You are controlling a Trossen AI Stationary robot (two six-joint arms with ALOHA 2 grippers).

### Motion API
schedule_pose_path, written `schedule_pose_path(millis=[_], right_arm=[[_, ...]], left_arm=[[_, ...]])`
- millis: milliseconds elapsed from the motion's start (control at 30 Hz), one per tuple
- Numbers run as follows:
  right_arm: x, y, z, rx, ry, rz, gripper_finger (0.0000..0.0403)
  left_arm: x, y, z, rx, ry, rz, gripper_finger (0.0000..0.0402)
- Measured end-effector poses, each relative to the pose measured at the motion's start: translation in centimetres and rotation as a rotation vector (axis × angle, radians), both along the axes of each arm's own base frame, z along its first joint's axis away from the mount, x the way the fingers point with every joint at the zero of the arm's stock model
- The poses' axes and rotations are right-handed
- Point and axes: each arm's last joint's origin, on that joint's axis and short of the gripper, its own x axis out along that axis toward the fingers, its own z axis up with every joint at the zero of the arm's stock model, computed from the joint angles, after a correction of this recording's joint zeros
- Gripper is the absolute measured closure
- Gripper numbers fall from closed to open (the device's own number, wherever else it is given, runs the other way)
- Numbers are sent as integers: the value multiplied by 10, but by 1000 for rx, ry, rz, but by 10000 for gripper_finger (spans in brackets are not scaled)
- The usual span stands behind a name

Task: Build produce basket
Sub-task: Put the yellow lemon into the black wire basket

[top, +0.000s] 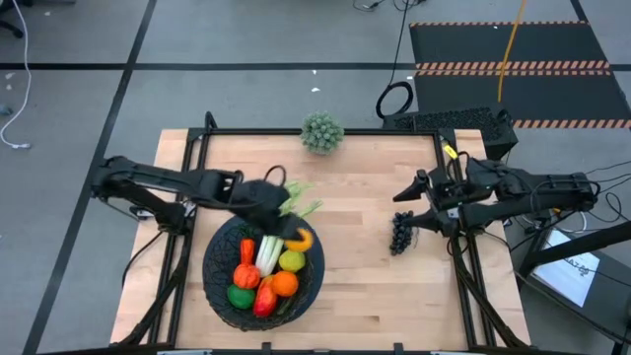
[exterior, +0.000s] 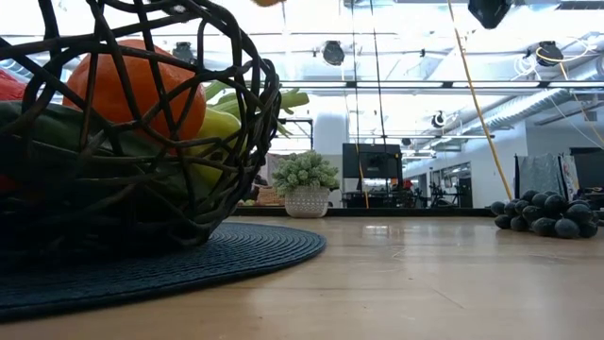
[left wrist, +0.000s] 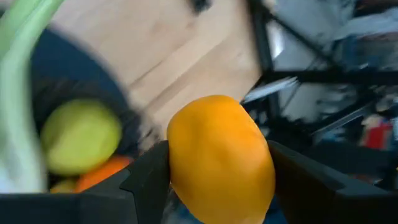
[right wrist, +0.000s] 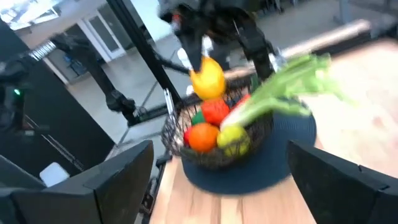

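I'm holding the yellow bell pepper [left wrist: 221, 158] pinched in my left hand [top: 286, 229] above the basket [top: 219, 286], lower centre-left; I'm lowering gently before releasing. My right hand [top: 419, 202], spread empty, is hovering near the grapes [top: 400, 233] on the counter [top: 365, 276].

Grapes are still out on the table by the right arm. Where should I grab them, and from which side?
Take the grapes across the middle of the bunch, coming straight down from above. They lie flat and alone on the bare table, a low lumpy cluster. The right gripper, open, is well above them.
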Motion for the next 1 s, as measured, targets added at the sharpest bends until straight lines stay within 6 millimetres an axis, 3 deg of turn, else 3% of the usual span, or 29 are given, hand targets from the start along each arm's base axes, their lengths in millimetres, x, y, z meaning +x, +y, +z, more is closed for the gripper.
schedule_pose_path(millis=[267,400,600,733,867,1000], right_arm=[[6,0,-4,19,44,-9,46],[10,1,-7,6,62,-8,46],[20,0,-12,20,105,-61,46],[26,-1,-12,126,113,-139,46],[32,-1,-15,341,172,-202,46],[36,0,-20,527,244,-259,46]], left_arm=[[-43,-39,-16,52,346,-56,158],[-49,-56,-24,88,395,-36,158],[-54,-74,-33,151,336,-39,158],[-55,-79,-47,195,355,-46,158],[-55,-80,-58,215,344,-71,156],[-56,-79,-68,246,359,-102,128]])
